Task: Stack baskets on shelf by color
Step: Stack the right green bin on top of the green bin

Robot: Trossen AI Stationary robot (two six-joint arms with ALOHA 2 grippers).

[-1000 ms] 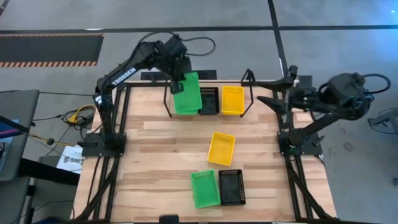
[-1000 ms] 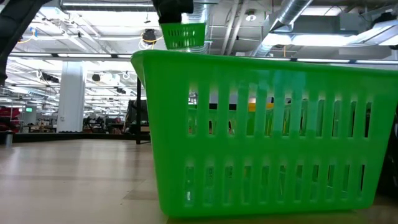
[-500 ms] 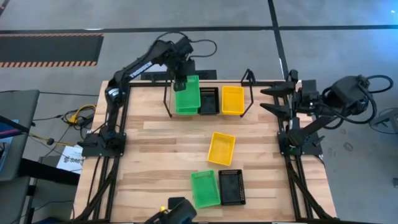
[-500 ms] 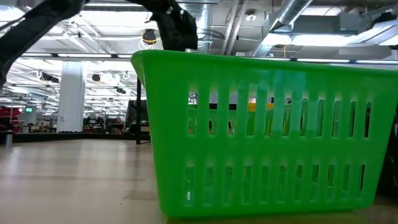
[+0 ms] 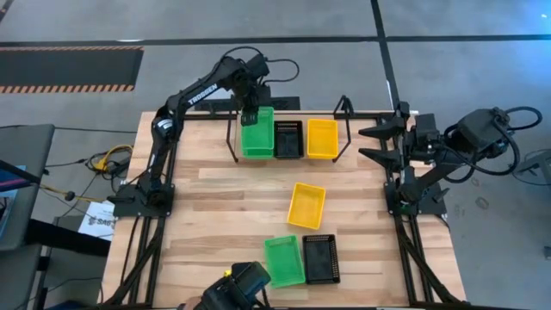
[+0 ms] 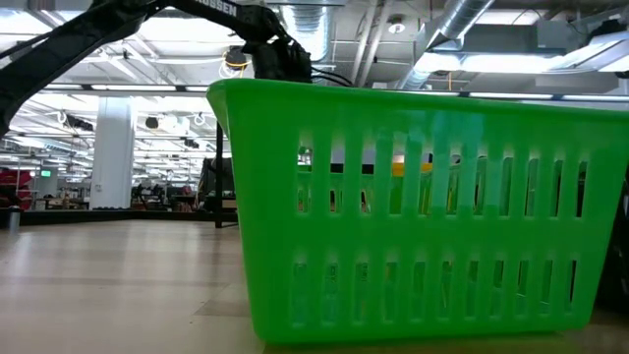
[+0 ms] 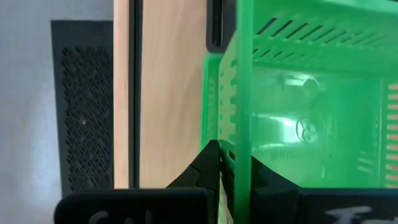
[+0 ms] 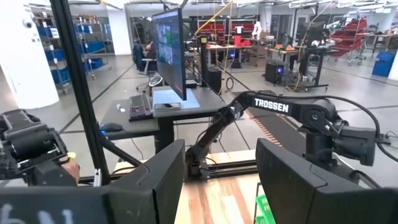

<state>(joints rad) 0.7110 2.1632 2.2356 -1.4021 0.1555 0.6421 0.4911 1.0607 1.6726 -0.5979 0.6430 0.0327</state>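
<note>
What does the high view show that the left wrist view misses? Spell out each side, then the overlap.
Only the high view shows the whole shelf with its black basket and yellow basket, three loose baskets on the table, and the right gripper open over the table's right edge. Only the left wrist view shows the jaws pinching the basket's wall. Both show the left gripper holding the green basket.
</note>
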